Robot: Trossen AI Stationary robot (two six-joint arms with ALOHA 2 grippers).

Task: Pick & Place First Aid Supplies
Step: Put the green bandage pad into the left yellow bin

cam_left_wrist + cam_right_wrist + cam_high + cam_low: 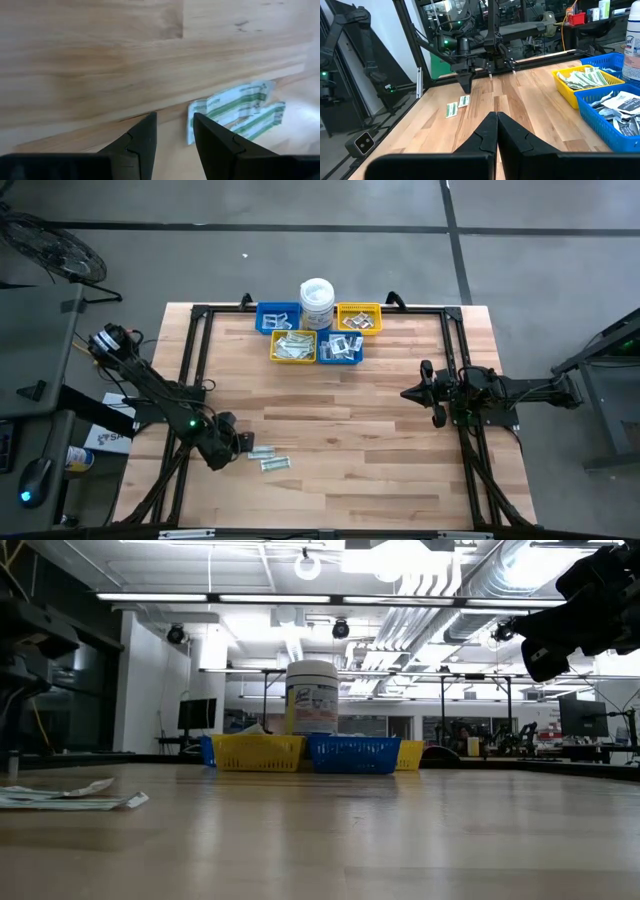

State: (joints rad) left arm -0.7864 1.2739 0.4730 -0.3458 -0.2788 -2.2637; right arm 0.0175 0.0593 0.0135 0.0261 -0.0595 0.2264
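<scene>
While pale butcher-block wooden desk carries two green-and-white paper strip packets, left gripper jaws spread empty beside them; right gripper jaws pressed together; grey concrete floor surrounds.

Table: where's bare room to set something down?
Free: the wide middle of the table, between the bins and the strips; also the near right corner. Crowded: the far edge with bins and tub, and around the left hand.
</scene>
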